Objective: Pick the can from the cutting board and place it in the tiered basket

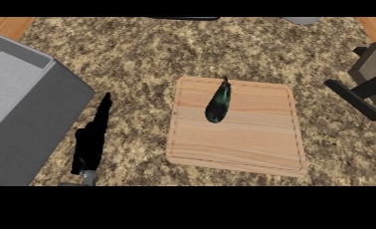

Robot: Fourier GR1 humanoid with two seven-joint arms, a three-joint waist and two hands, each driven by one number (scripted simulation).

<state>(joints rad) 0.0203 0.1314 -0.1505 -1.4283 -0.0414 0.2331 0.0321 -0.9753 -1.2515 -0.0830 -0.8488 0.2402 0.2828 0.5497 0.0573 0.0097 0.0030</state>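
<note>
Dark can (218, 104) lying tilted on the wooden cutting board (242, 143), apart from the left hand (92, 138) at the lower left with fingers straight and pressed together, pointing up, and part of the basket (358, 86) at the right edge.

Lighting's pretty even and medium-bright, no glare anywhere. The cutting board (235, 128) drops no visible shadow along its near edge on the speckled table (147, 58). Everything looks soft.
</note>
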